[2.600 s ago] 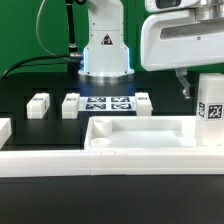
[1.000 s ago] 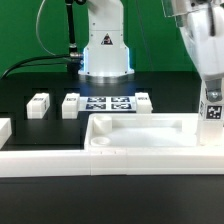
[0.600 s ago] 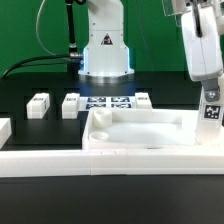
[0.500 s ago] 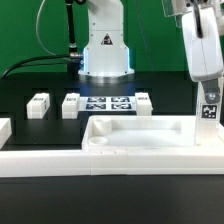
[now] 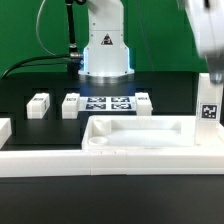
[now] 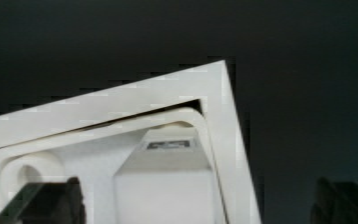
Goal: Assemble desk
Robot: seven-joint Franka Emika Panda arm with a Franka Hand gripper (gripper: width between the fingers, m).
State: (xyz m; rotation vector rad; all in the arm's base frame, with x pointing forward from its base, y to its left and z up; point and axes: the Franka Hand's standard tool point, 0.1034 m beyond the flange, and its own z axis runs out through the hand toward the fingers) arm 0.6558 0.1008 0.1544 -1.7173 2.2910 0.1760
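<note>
Centrally, near the front, the desk top (image 5: pixel 140 133) lies flat, with a tagged leg (image 5: pixel 211 105) upright at its end on the exterior view's right. Over that leg the arm (image 5: pixel 205 35) hangs almost vertical, its pincer (image 6: pixel 197 205) spread wide above the top's corner.

Corner of white desk top (image 6: pixel 140 105), raised rim, on black table (image 6: pixel 87 40). Just ahead of the pincer (image 6: pixel 197 198). Rim edge between two dark, blurry fingers (image 6: pixel 43 200), spread wide apart.

Tagged leg (image 5: pixel 211 108) cropped at edge
</note>
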